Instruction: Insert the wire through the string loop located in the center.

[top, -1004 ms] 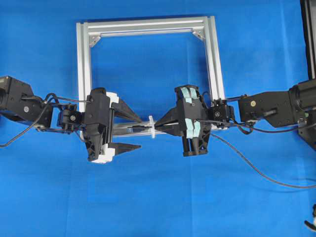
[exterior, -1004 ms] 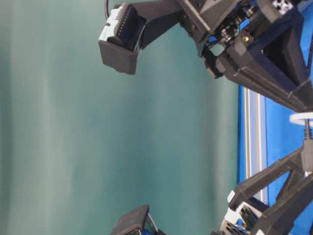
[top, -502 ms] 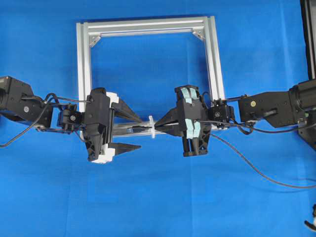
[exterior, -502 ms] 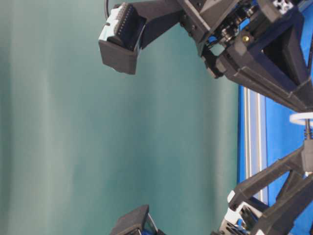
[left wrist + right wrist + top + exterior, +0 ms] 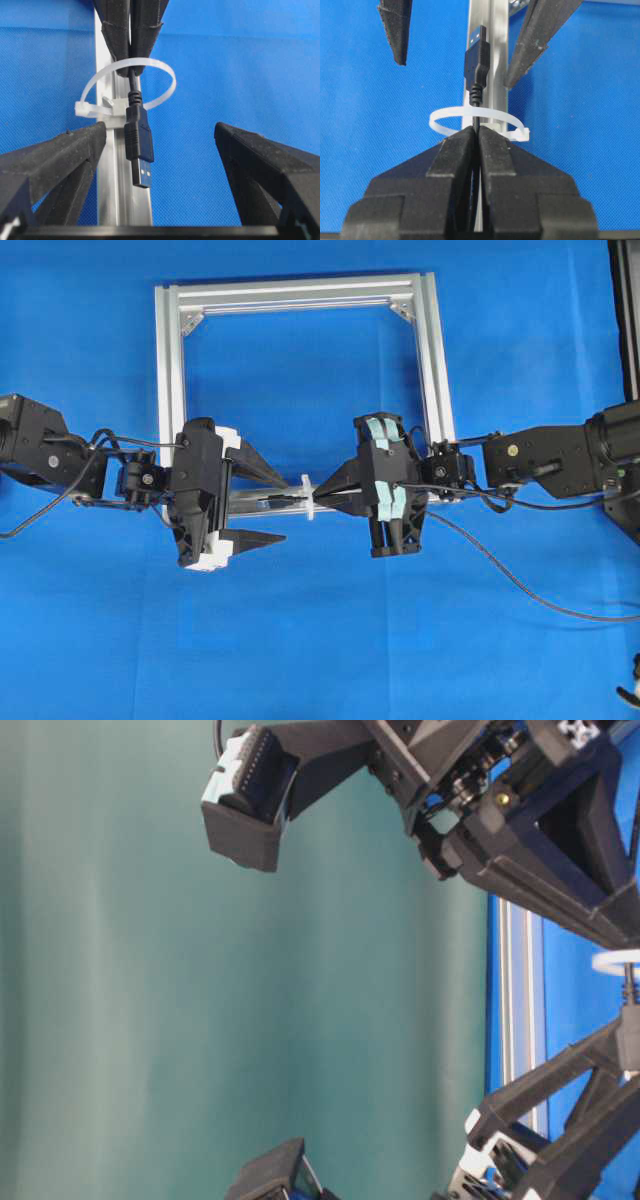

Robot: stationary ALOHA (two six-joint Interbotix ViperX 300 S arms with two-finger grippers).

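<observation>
We hold the wire (image 5: 476, 95) in our right gripper (image 5: 318, 494), whose jaws are pressed tight together on the thin black cable just behind the plug. In the right wrist view the cable leaves the fingertips, passes straight through the string loop (image 5: 479, 123), and ends in the USB-type plug beyond it, so the plug lies on the far side of the loop from this gripper. The loop's near edge sits right at the fingertips, almost touching them.

Our left gripper (image 5: 283, 508) stands wide open and grips nothing. In the left wrist view the plug of the wire (image 5: 138, 145) points toward us and hangs in the gap between the two spread fingers (image 5: 60, 160), apart from both; the string loop (image 5: 125, 86) stands behind it, and the shut tips of the right gripper (image 5: 132, 37) are just past the loop.

From overhead, the two grippers face each other along the near bar of the silver frame (image 5: 168, 360), which rests on the blue desk (image 5: 320, 640). The string loop (image 5: 307, 498) stands upright on that bar, between the grippers, with the right one's tips beside it. The rest of the wire (image 5: 520, 585) trails off to the right across the desk.
</observation>
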